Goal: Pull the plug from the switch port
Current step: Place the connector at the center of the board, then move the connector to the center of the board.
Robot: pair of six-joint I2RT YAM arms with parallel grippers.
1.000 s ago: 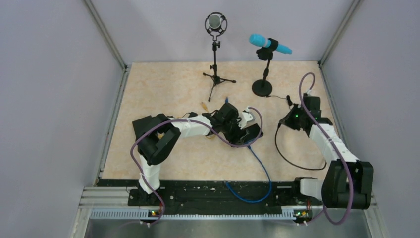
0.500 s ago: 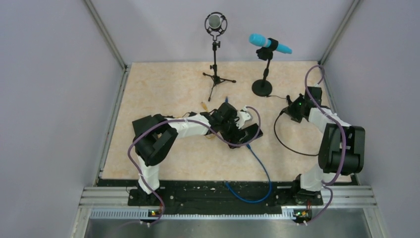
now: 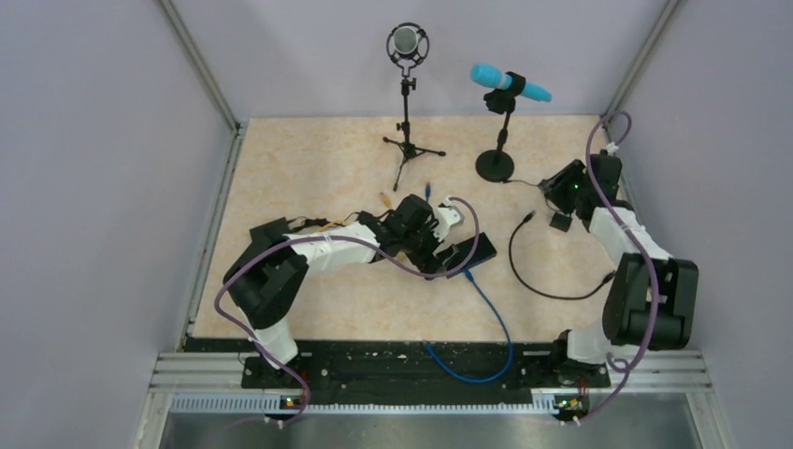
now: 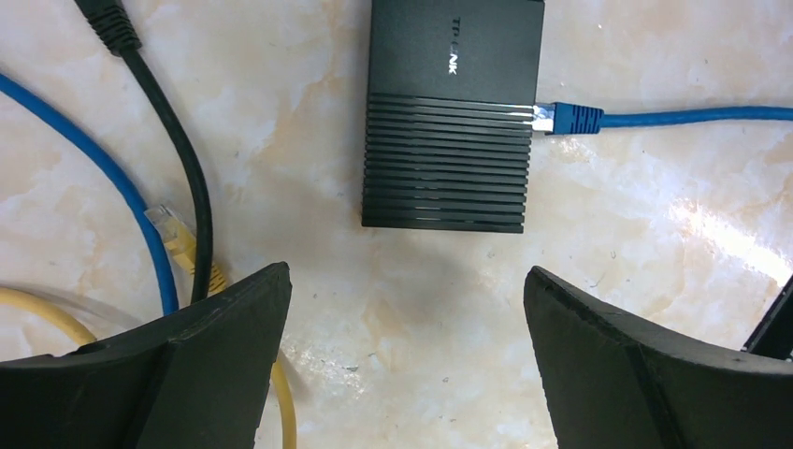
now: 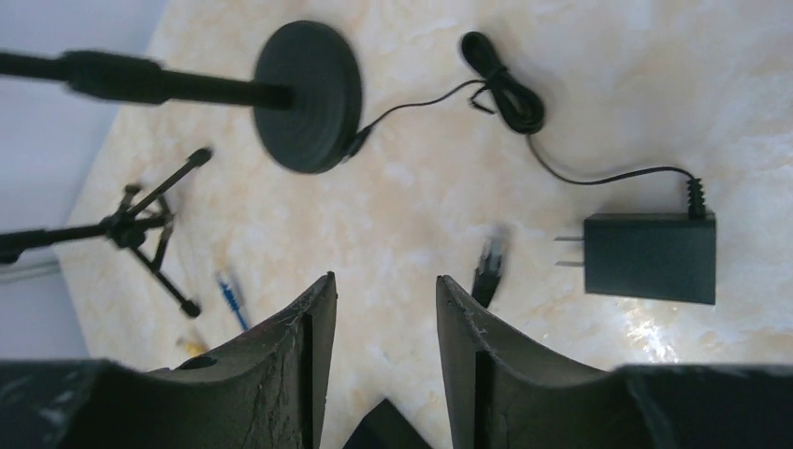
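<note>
The black switch box (image 4: pixel 454 112) lies just ahead of the left end effector (image 4: pixel 404 273), which is spread wide and empty. The right end effector (image 5: pixel 384 278), narrowly parted and empty, is well apart from the box. The blue plug (image 4: pixel 566 117) sits in the switch port (image 4: pixel 535 114), ahead and to the right, with its long axis pointing rightward.

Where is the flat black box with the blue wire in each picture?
Top external: the black box lies near the middle of the table.
Left wrist: the box is at the top middle, its ribbed end lowest in the picture.
Right wrist: it is not in this picture.
Shared landmark: the blue cable plugged into the box's edge, seen in the top and left wrist views.
</note>
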